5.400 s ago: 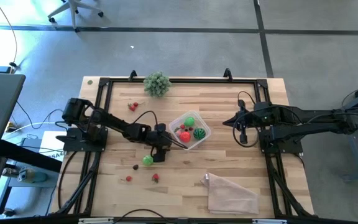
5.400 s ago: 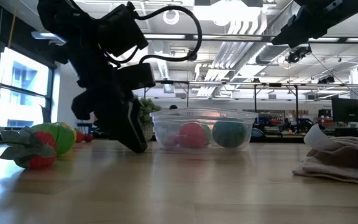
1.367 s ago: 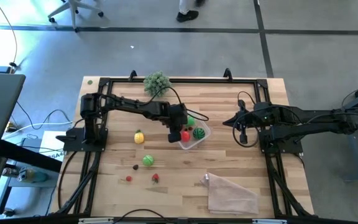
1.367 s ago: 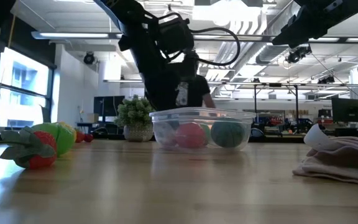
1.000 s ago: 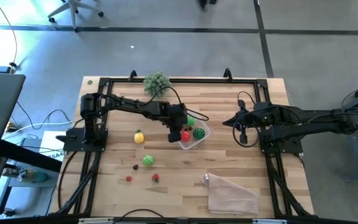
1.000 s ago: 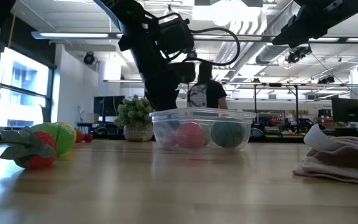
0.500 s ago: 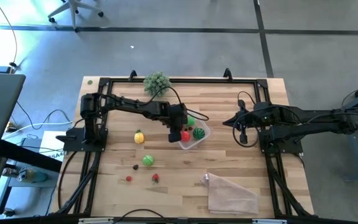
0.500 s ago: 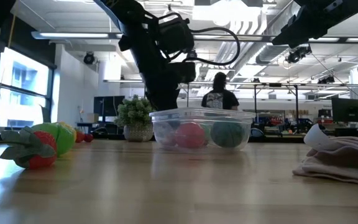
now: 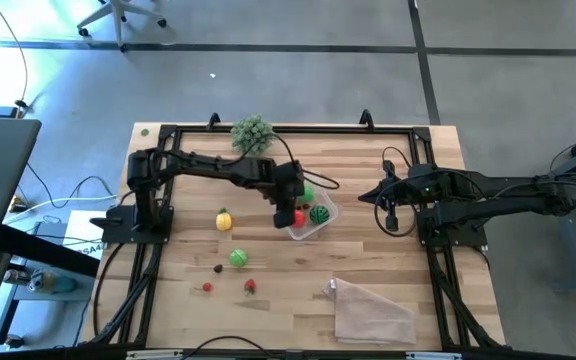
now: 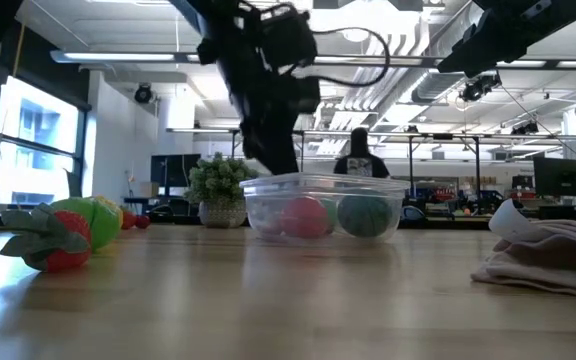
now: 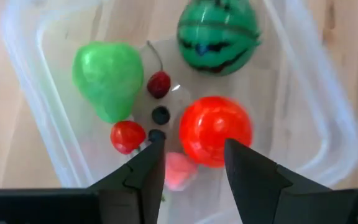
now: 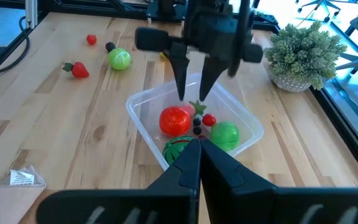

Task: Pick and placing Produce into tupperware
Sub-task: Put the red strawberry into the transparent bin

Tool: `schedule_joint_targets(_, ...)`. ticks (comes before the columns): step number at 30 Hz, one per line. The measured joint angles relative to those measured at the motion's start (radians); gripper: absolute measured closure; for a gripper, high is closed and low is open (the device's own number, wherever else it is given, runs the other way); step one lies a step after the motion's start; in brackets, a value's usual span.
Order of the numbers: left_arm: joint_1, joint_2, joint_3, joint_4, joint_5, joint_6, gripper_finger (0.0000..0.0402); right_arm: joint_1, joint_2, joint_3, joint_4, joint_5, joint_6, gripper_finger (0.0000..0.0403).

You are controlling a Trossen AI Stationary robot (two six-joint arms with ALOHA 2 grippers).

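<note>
The tupperware (image 9: pixel 330 212) is a clear tub near the table's middle. It holds a striped melon ball (image 11: pixel 217 34), a green pear (image 11: pixel 106 78), a red ball (image 11: pixel 215 129), a cherry (image 11: pixel 159 84), small berries and a pink piece (image 11: pixel 179 171). My left gripper (image 11: pixel 191 146) hangs open just above the tub's contents, fingers pointing down, with nothing between them. More produce lies on the table to the left: a yellow fruit (image 9: pixel 224 219), a green apple (image 9: pixel 237 257), a strawberry (image 9: pixel 251 286) and small berries. My right gripper (image 9: pixel 386 205) waits shut above the table's right side.
A leafy grey-green clump (image 9: pixel 253 133) stands at the far edge. A folded pinkish cloth (image 9: pixel 373 312) lies at the near right. A black frame (image 9: pixel 163 170) runs round the table. In the low view a person (image 10: pixel 356 155) stands far back in the room.
My left gripper has risen from beside the tupperware to just above its rim. The produce in the tub has stayed where it lay.
</note>
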Motion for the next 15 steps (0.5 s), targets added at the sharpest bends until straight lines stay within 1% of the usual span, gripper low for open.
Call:
schedule_joint_targets(3,-0.011,0.000,0.065,-0.078,-0.012,-0.005,0.0248,0.000,0.000,0.000,0.000,0.000,0.000,0.0402)
schedule_joint_targets(9,-0.036,-0.012,0.218,-0.298,-0.046,-0.012,0.0248,0.000,0.000,0.000,0.000,0.000,0.000,0.0402)
schedule_joint_targets(13,-0.058,-0.030,0.290,-0.459,-0.071,-0.016,0.0248,0.000,0.000,0.000,-0.003,0.000,0.000,0.0402)
schedule_joint_targets(15,-0.071,-0.053,0.303,-0.560,-0.077,-0.025,0.0248,0.000,0.000,0.000,-0.004,0.000,0.000,0.0402)
